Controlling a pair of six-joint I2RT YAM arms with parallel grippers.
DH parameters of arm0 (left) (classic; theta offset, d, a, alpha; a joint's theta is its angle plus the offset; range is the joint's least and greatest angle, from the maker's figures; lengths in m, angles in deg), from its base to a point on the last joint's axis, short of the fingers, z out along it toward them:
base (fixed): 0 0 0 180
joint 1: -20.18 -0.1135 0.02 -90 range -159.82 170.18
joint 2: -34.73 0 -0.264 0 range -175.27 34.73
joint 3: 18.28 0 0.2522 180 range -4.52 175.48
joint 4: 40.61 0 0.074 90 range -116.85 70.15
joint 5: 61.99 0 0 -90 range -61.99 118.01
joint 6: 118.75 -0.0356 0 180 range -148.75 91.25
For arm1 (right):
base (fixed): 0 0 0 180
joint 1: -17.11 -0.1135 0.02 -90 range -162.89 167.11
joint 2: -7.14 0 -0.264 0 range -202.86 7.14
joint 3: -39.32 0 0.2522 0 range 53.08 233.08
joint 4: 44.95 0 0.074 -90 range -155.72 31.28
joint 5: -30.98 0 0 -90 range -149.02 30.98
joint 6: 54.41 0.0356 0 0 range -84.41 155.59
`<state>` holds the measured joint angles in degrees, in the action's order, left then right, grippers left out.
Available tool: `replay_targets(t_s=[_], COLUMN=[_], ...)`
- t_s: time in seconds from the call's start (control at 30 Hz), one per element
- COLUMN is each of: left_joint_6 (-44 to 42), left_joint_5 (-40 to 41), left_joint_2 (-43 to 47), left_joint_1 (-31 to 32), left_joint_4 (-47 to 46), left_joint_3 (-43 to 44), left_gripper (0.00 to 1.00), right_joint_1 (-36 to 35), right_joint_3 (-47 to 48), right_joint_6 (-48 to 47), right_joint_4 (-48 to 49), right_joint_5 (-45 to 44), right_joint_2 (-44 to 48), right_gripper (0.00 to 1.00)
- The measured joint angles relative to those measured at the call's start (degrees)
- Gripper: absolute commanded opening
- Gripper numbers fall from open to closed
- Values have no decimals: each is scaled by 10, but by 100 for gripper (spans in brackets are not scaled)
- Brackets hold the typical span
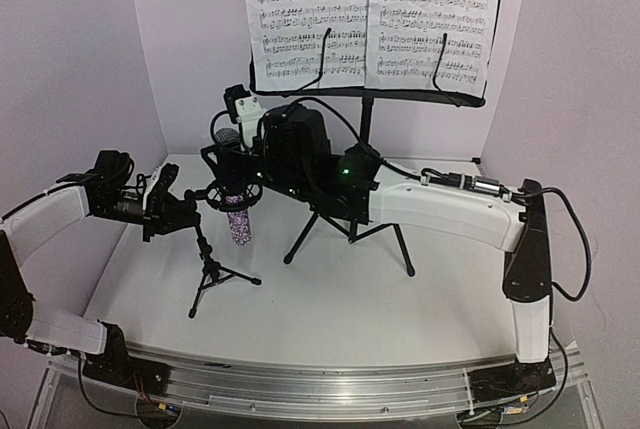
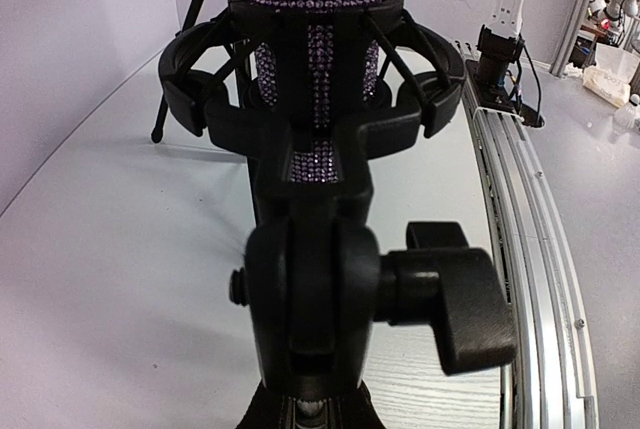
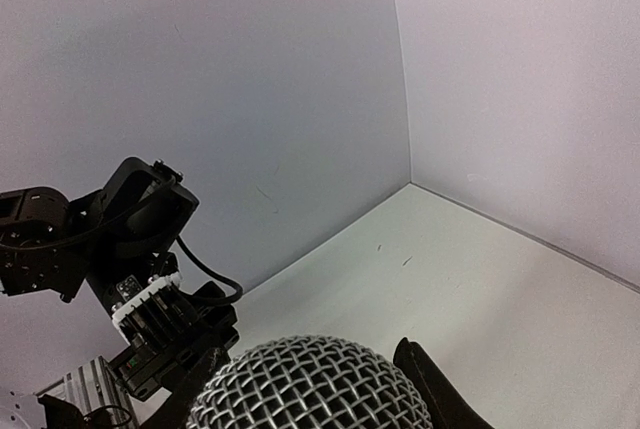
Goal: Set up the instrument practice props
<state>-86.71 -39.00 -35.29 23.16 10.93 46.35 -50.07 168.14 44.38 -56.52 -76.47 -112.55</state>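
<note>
Clamping small black tripod mic stand by its post in left tool; grasping purple glitter microphone, seated in stand cradle above white table, by silver mesh head in right tool.

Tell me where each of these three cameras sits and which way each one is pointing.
Top external: above and behind the bases, looking down across the table to the music stand; the left arm reaches the mic stand, the right arm the microphone.
Left wrist: close behind the mic stand's clamp, facing rightward; the right arm's base shows.
Right wrist: just over the microphone's mesh head, facing the far left corner; both pincer fingers and the left arm show.
Shared: both wrist views show the microphone.
</note>
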Motion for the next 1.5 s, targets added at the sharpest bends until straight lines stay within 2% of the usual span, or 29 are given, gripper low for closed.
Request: replay_targets(t_s=[0.13, 0.2, 0.33, 0.53, 0.73, 0.87, 0.97, 1.2, 1.37, 1.5], left_joint_6=[-3, -5, -5, -5, 11, 39, 70, 110, 116, 124], left_joint_5=[0, 0, -1, 0, 0, 5, 13, 38, 51, 68], left_joint_2=[0, 0, 0, 0, 2, 14, 33, 53, 56, 62], left_joint_1=[0, 0, 0, 0, 0, 0, 1, 5, 4, 0], left_joint_4=[1, 2, 2, 1, -14, -41, -72, -109, -113, -117], left_joint_3=[0, 0, 0, 0, -5, -19, -37, -54, -54, -54], left_gripper=[0, 0, 0, 0, 0, 0, 0, 0, 0, 0], right_joint_1=[0, -1, -5, -18, -27, -29, -29, 6, 65, 142], right_joint_3=[-1, -1, -7, -59, -179, -261, -336, -518, -568, -589], right_joint_6=[-6, -11, -18, -28, -23, -5, 22, 115, 157, 169], right_joint_4=[-8, -18, -36, -55, -87, -151, -205, -325, -408, -453], right_joint_5=[10, 17, 29, 44, 65, 69, 37, -103, -184, -212], right_joint_2=[4, 5, 20, 97, 222, 304, 370, 546, 634, 662], right_gripper=[85, 90, 92, 95, 97, 98, 98, 98, 98, 98])
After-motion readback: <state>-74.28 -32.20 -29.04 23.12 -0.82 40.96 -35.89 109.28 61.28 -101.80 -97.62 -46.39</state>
